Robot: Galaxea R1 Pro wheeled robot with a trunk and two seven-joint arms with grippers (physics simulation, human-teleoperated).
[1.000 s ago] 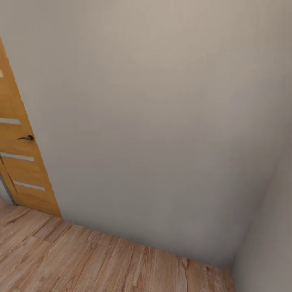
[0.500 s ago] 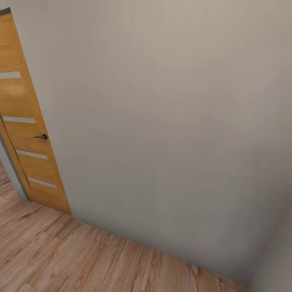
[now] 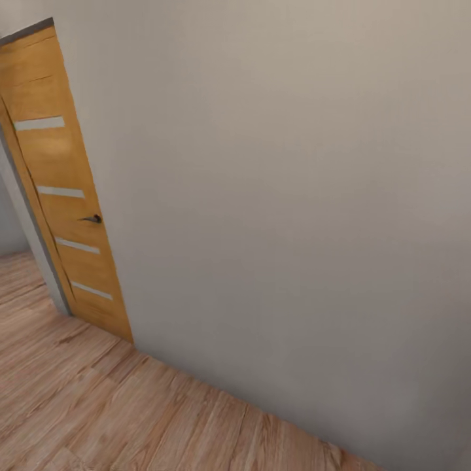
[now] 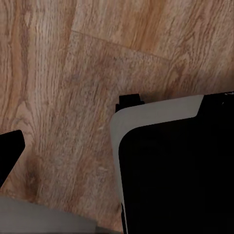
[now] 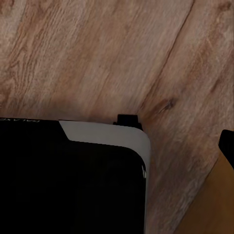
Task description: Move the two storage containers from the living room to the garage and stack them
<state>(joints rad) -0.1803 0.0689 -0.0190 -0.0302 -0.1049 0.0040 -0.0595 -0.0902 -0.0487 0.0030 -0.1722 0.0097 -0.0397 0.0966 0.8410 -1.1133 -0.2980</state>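
Note:
The two storage containers and the garage are out of view. In the left wrist view one dark fingertip of my left gripper juts in at the frame's edge over light wood planks. My own black base with a pale rim lies beside it. The right wrist view has a dark fingertip at its edge and the same black, pale-rimmed base. Nothing is visible between the fingers of either gripper, and I cannot make out how wide either one stands.
A plain pale-grey wall stands close in front of me. At its left is an orange-brown wooden door with pale stripes and a dark handle. Light wood-plank floor runs along the wall's foot.
The whole head view has swung left. The door now sits further right with its top edge and more floor beyond it in sight, and the wall corner at the right has left the frame.

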